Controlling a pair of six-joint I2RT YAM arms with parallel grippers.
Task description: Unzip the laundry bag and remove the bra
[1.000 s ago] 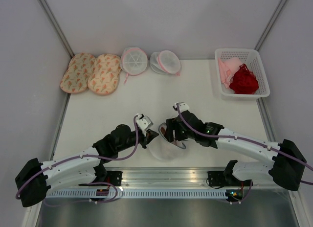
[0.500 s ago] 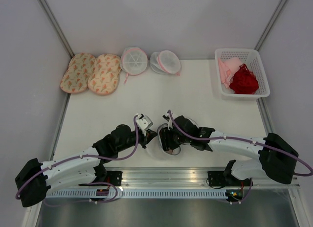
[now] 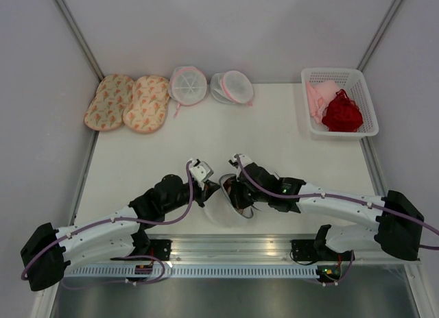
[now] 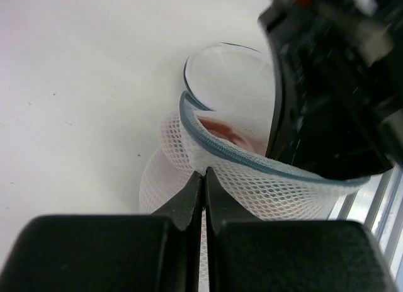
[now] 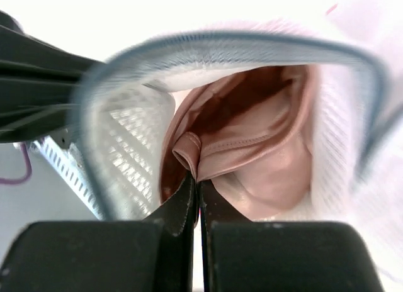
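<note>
- Two oval floral-patterned pads (image 3: pixel 110 102) lie side by side at the far left corner of the white table (image 3: pixel 171 147).
- Just right of them, along the far edge, sit two white mesh pouches with pink trim (image 3: pixel 187 83), one beside the other.
- The left gripper (image 4: pixel 203 182) reaches in from the near left, its fingers pressed together on the white mesh of the laundry bag (image 4: pixel 252 191), just below the grey zipper rim.
- The laundry bag rests near the table's near edge, about midway between the two arms. Its zipper is undone and its mouth gapes toward the right arm.
- The bra (image 5: pixel 252 160) is inside the bag, its shiny beige-pink fabric bunched in folds.
- The right gripper (image 5: pixel 196 182) pokes into the bag's mouth from the right, fingers pinched tight on a fold of the bra.
- At the far right corner a white slatted basket (image 3: pixel 332 71) holds a pale pink cloth (image 3: pixel 317 97) and a dark red lacy garment (image 3: pixel 341 114).
</note>
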